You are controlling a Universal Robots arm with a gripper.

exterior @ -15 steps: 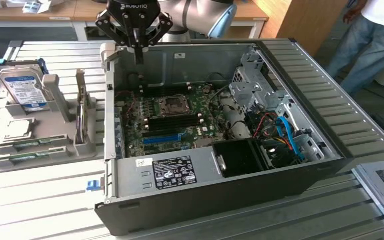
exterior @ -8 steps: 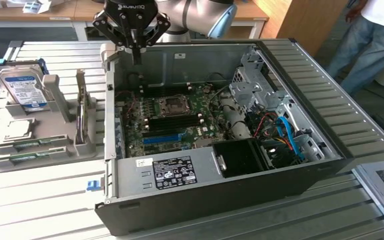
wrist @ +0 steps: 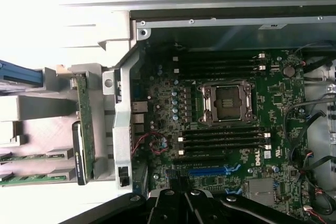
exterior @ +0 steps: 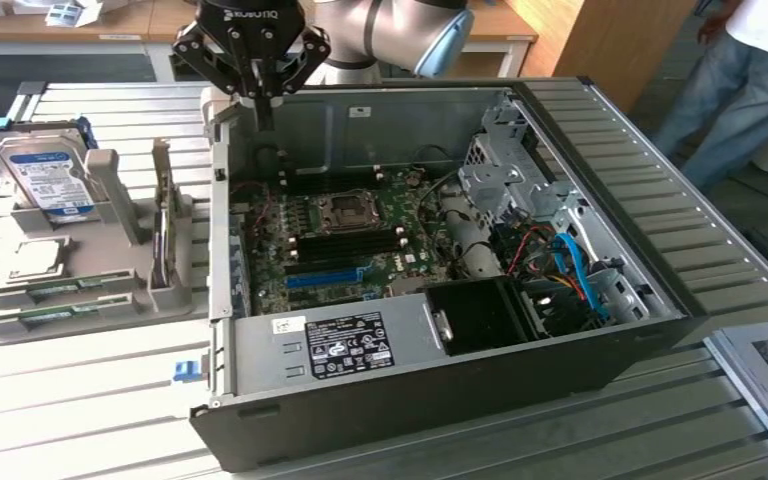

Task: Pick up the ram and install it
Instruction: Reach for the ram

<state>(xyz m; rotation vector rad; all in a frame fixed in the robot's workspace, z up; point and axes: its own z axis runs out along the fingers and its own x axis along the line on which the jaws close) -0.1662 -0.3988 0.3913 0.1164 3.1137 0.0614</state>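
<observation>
The gripper (exterior: 265, 118) has its jaws closed together with nothing between them. It hangs above the rear corner of the open computer case (exterior: 651, 330), on the exterior view's left, over the left part of the board rather than over the case's metal wall. In the wrist view the gripper (wrist: 179, 192) shows as dark fingers pressed together, over the edge of the motherboard (wrist: 168, 103) close to the blue slot (wrist: 210, 171).

Inside the case the motherboard lies flat. Its processor socket (exterior: 347, 210) sits near the middle, with rows of black memory slots (wrist: 220, 137) on either side of it, all unfilled.

The ram (exterior: 57, 290) is well apart from the gripper. It lies flat in a groove of the grey holder (exterior: 91, 335) on the table (exterior: 77, 420), outside the case on the exterior view's left. A second green stick (exterior: 48, 318) lies in the groove just beside it. In the wrist view the ram (wrist: 23, 157) and the second green stick (wrist: 23, 178) are seen past the case wall.

On the same holder an expansion card (exterior: 161, 235) stands upright nearest the case, a hard drive (exterior: 44, 180) stands on edge farther back, and a processor chip (exterior: 40, 262) lies flat between the hard drive and the ram.

A person (exterior: 744, 80) stands beyond the table at the exterior view's right.
</observation>
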